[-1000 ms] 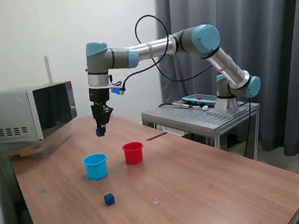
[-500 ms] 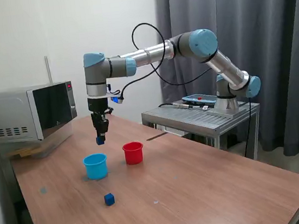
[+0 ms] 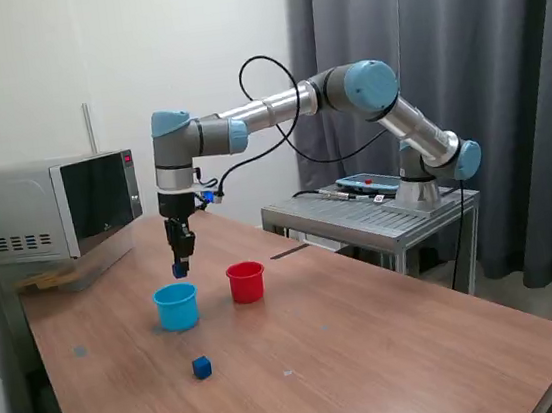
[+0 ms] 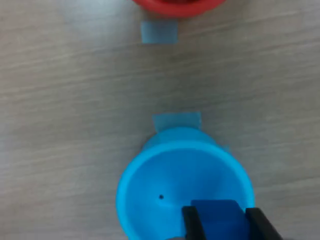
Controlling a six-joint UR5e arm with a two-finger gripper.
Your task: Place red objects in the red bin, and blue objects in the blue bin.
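Since a second ago we see the gripper (image 3: pixel 180 270) lower over the blue cup (image 3: pixel 176 306), jaws clamped on a blue cube (image 4: pixel 216 216); another blue cube (image 3: pixel 202 368) sits on the worktop (image 3: pixel 375 355).

A dark blue cube (image 3: pixel 179 270) is clamped between the fingers of the pincer (image 3: pixel 180 272), suspended above the light blue cup (image 3: pixel 176 306). That cup stands upright and open directly beneath the pincer; the red cup (image 3: pixel 246 282) stands beside it. A second dark blue cube (image 3: pixel 202 368) lies well apart.
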